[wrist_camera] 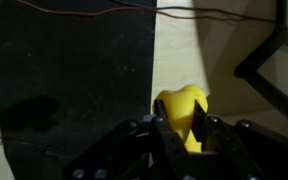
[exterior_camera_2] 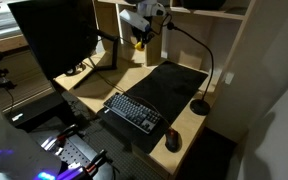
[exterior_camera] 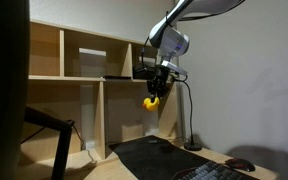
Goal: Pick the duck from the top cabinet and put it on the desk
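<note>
My gripper [exterior_camera: 154, 92] is shut on the yellow duck [exterior_camera: 151, 101] and holds it in the air, just outside the plywood top cabinet [exterior_camera: 84, 52] and above the far end of the desk [exterior_camera: 119, 168]. In an exterior view the duck [exterior_camera_2: 139, 43] hangs under the gripper [exterior_camera_2: 140, 36] over the back edge of the black mat [exterior_camera_2: 169, 85]. In the wrist view the duck [wrist_camera: 180, 108] sits clamped between the two dark fingers [wrist_camera: 178, 130], with the mat [wrist_camera: 74, 70] and bare desk wood [wrist_camera: 204, 55] far below.
A black gooseneck lamp [exterior_camera_2: 200, 104] stands on the desk beside the mat, its stem [exterior_camera: 189, 115] close to the gripper. A keyboard [exterior_camera_2: 132, 111] and mouse [exterior_camera_2: 173, 140] lie at the front. A dark monitor [exterior_camera_2: 54, 35] stands at one side.
</note>
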{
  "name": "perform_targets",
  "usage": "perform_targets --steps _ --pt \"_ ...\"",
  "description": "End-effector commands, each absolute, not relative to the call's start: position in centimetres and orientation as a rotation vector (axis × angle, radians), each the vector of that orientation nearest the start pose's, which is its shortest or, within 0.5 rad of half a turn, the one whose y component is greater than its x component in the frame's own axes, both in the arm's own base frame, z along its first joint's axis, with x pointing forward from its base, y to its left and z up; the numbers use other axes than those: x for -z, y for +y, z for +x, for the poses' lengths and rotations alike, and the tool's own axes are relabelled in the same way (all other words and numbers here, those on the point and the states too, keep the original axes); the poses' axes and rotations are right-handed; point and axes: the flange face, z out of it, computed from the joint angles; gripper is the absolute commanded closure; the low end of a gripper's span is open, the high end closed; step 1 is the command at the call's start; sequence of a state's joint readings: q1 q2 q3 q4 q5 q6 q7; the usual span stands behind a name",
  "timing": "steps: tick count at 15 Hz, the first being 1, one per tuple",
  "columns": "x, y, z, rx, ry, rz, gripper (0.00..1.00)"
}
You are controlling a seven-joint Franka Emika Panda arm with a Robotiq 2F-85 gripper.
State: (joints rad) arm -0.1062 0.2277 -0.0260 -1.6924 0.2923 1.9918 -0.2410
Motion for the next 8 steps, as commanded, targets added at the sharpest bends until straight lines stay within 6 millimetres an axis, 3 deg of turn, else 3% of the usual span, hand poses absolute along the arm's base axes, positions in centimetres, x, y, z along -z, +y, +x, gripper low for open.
perform_targets --steps 1,3,6,7,8 --pt "-41.5 -6.7 62.9 0.322 0.031 -2.922 0.93" --pt "-37.4 -6.1 61.9 0.372 0.065 -2.932 0.93" --pt "-35.8 -6.1 61.4 0.439 0.153 -2.880 0.93" --pt "-35.9 -5.9 62.3 0.384 0.130 -2.910 0.73" --pt "-35.5 -5.8 62.1 0.400 0.149 -2.902 0.73"
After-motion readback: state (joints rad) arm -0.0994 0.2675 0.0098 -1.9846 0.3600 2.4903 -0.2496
